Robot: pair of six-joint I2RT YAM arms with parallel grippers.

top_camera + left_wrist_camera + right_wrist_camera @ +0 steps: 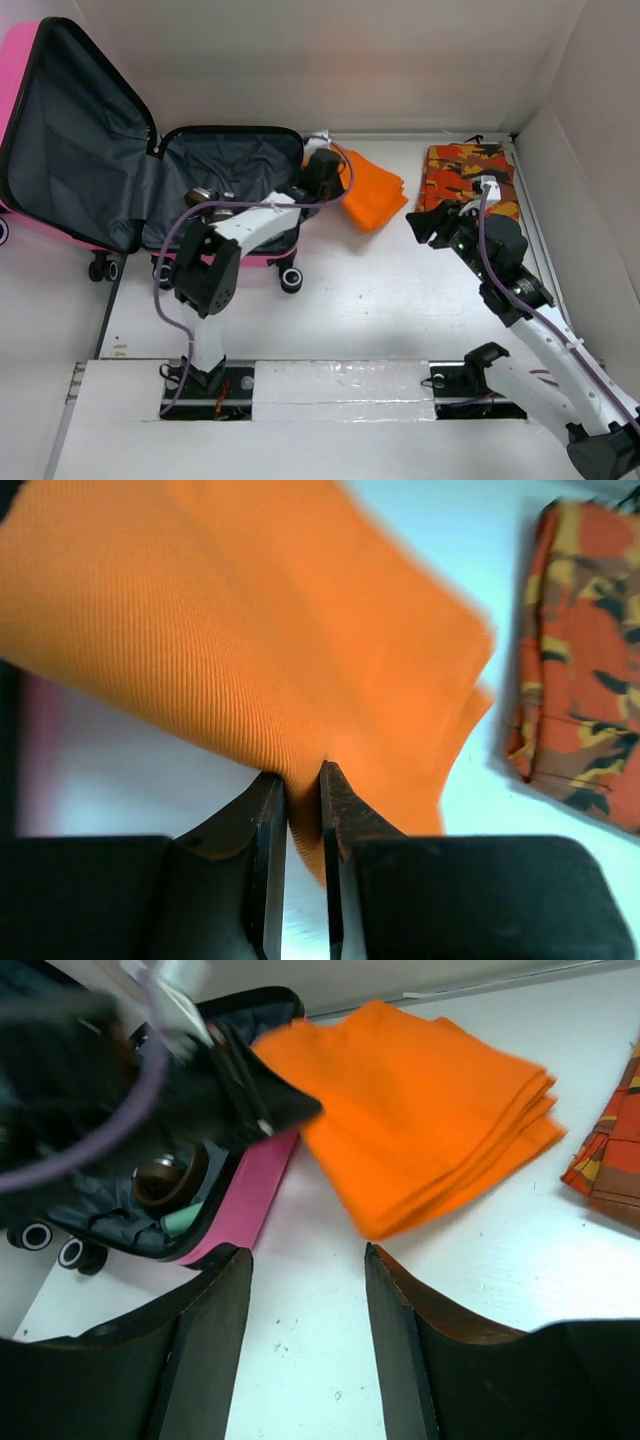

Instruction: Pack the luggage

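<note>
Luggage (80, 130) lay open; beside it the left end effector (303, 772) pinched orange cloth (372, 195), camouflage cloth (470, 175) beyond; right end effector (305, 1290) gaped.

The suitcase (18, 70) has a glossy hot-pink hard shell, plastic by its look. Its lining (75, 130) is dark grey matt fabric. The orange cloth (250, 630) is a finely ribbed knit, matt. The camouflage cloth (468, 175) is printed fabric, also matt. The table (400, 290) is white and smooth with a dull sheen. The left gripper (303, 780) and right gripper (308, 1252) are matt black and plastic-looking.
</note>
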